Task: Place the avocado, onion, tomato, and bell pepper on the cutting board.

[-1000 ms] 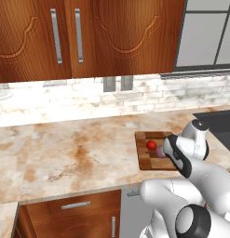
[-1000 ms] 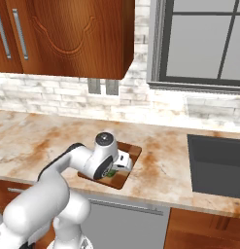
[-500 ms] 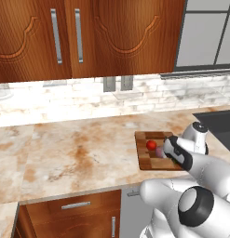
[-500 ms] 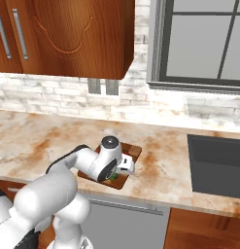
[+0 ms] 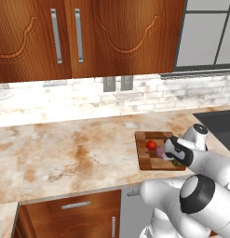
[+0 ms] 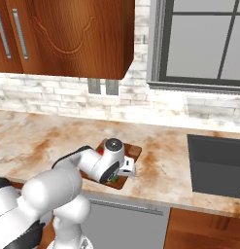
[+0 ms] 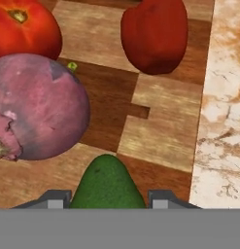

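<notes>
**Avocado in the claw, low over the board**

The rectangular wooden cutting board (image 7: 155, 131) patterned in dark and lighter brown blocks lies directly under and ahead of the claw, its edge against speckled beige stone counter (image 7: 223, 107) off to one side. It is stiff and flat, a steady landing place.

The dull purple-mauve onion (image 7: 36, 107) sits on the board just ahead of the claw, to the hand view's left; round and papery, it would likely roll if nudged.

Beyond it rests the smooth orange-red tomato (image 7: 24, 29), soft-skinned and easily bruised.

The deep red, lumpy bell pepper (image 7: 154, 34) lies further ahead to the right, light and hollow.

The two-finger gripper (image 7: 108, 197) is clenched on the dark green rounded avocado (image 7: 108, 185), held across its broad middle. Firm but slick-skinned, it probably needs gentle setting down.
</notes>
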